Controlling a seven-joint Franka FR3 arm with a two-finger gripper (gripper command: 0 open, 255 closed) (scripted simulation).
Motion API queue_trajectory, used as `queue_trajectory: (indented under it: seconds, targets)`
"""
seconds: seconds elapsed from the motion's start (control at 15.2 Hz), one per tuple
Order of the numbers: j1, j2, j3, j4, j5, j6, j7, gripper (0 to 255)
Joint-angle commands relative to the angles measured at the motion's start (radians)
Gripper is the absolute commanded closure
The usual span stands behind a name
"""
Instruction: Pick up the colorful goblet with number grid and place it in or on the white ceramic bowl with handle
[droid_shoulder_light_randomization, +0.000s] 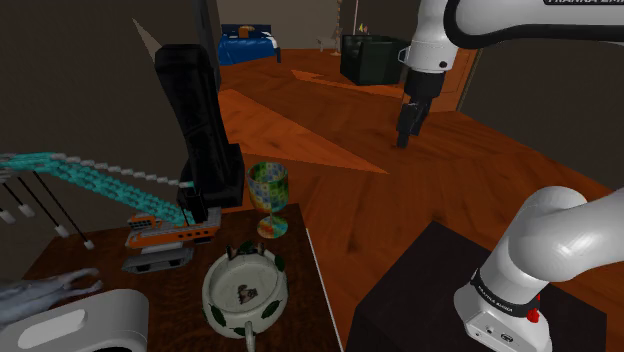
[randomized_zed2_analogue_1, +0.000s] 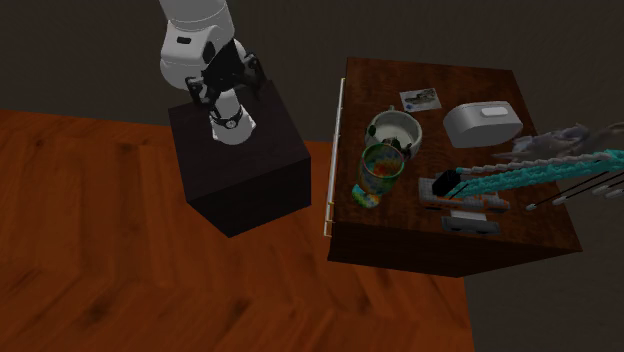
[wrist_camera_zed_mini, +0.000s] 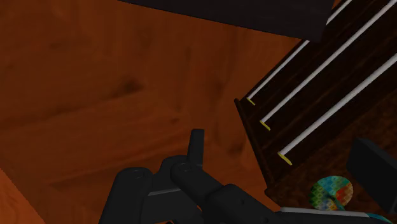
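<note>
The colourful goblet (droid_shoulder_light_randomization: 268, 198) with a patchwork of small squares stands upright on the dark wooden table (droid_shoulder_light_randomization: 305, 300), near its edge. The white bowl (droid_shoulder_light_randomization: 245, 291) with a short handle sits just in front of it in the shoulder view, with small dark bits inside. From above, the goblet (randomized_zed2_analogue_1: 380, 172) and the bowl (randomized_zed2_analogue_1: 395, 128) stand side by side, close together. My gripper (droid_shoulder_light_randomization: 405, 128) hangs high over the wooden floor, well to the shoulder view's right of the table. In the wrist view the gripper (wrist_camera_zed_mini: 286, 159) is open and holds nothing, and the goblet (wrist_camera_zed_mini: 331, 192) shows beyond one finger.
A tall black object (droid_shoulder_light_randomization: 200, 130) stands behind the table. An orange and white toy digger (droid_shoulder_light_randomization: 160, 240), a teal beaded strip (droid_shoulder_light_randomization: 80, 175), a white box (droid_shoulder_light_randomization: 90, 320) and a grey hand-like shape (droid_shoulder_light_randomization: 40, 290) crowd the table. A card (randomized_zed2_analogue_1: 420, 98) lies beside the bowl. My black stand (droid_shoulder_light_randomization: 440, 300) is beside the table.
</note>
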Motion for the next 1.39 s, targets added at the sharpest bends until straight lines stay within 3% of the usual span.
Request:
queue_trajectory:
  seconds: [0.0, 0.66, 1.32]
  targets:
    - [0.000, 0.000, 0.000, 0.000, 0.000, 0.000, 0.000, 0]
    - [0.025, 0.307, 0.160, 0.155, 0.044, 0.177, 0.176, 0]
    - [0.047, 0.673, 0.291, 0.437, -0.041, 0.269, 0.376, 0]
